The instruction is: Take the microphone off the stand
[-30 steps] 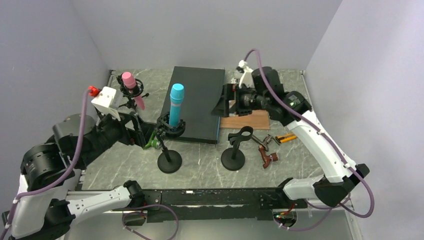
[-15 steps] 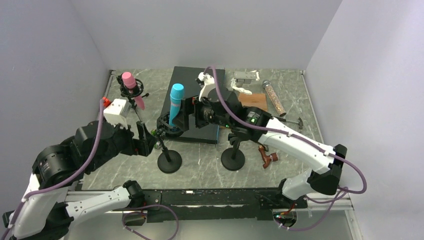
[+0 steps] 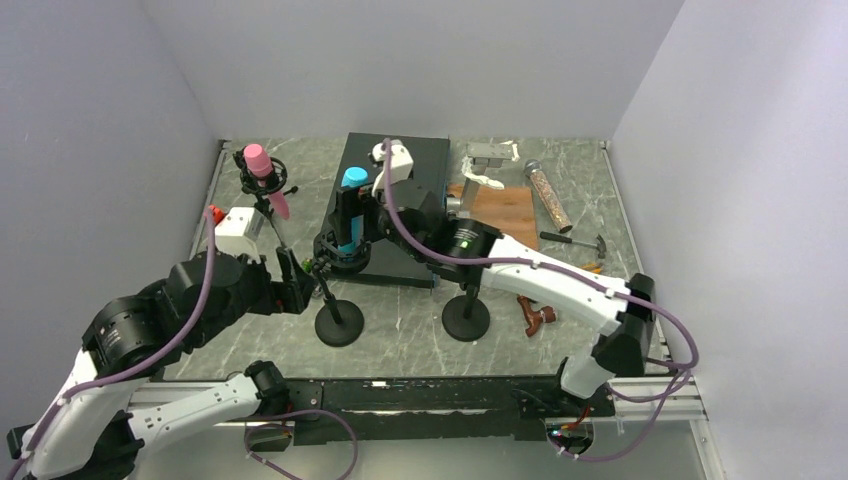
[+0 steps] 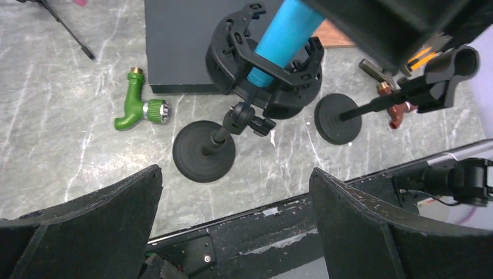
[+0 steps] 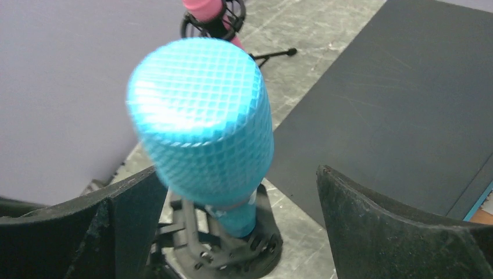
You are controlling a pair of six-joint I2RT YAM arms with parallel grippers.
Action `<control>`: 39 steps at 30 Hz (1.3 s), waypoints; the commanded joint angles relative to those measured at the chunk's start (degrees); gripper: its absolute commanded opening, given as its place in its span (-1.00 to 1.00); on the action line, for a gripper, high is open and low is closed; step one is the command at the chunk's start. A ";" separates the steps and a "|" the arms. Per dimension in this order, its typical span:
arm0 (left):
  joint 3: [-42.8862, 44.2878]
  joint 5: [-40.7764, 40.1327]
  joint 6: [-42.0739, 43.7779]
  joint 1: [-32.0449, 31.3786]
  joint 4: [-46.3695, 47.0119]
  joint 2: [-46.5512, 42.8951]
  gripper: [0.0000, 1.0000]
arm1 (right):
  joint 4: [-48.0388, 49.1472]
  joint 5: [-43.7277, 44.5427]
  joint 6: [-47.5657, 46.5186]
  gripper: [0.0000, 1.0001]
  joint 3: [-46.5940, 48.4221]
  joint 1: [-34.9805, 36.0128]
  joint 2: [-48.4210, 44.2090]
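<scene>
A blue microphone [image 3: 351, 200] stands upright in a black shock mount [image 3: 340, 255] on a round-based stand [image 3: 338, 325], in front of the black box. My right gripper [image 3: 360, 215] is open with its jaws on either side of the microphone's mesh head [image 5: 200, 116]; its left finger [image 5: 128, 215] is close to the head, the right finger [image 5: 395, 226] stands apart. My left gripper [image 3: 297, 282] is open and empty, just left of the stand's stem. In the left wrist view the stand base [image 4: 204, 152] lies ahead of the open gripper [image 4: 235, 174].
A pink microphone [image 3: 258, 165] on a small tripod stands at the back left. A black box [image 3: 400, 190] lies behind the stand. An empty stand [image 3: 466, 315] is to the right, with a reddish tool [image 3: 535, 312], a hammer [image 3: 575, 240] and a wooden board [image 3: 505, 205]; a green valve [image 4: 139, 107] lies to the left of the blue microphone's stand.
My right arm swung left from the back right and brought its open jaws around the blue microphone's head. My left gripper moved down.
</scene>
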 commanded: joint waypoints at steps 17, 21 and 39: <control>-3.56 3.64 3.14 1.77 9.64 5.96 0.99 | 3.65 -3.28 -7.68 -0.51 2.45 0.02 4.20; -2.05 6.75 2.29 3.75 8.79 8.28 0.95 | 2.58 -5.48 -8.14 -0.82 2.99 0.04 4.23; 0.90 32.95 4.82 25.90 11.09 11.59 0.16 | -2.19 -8.55 -7.82 -1.00 3.72 -1.86 0.12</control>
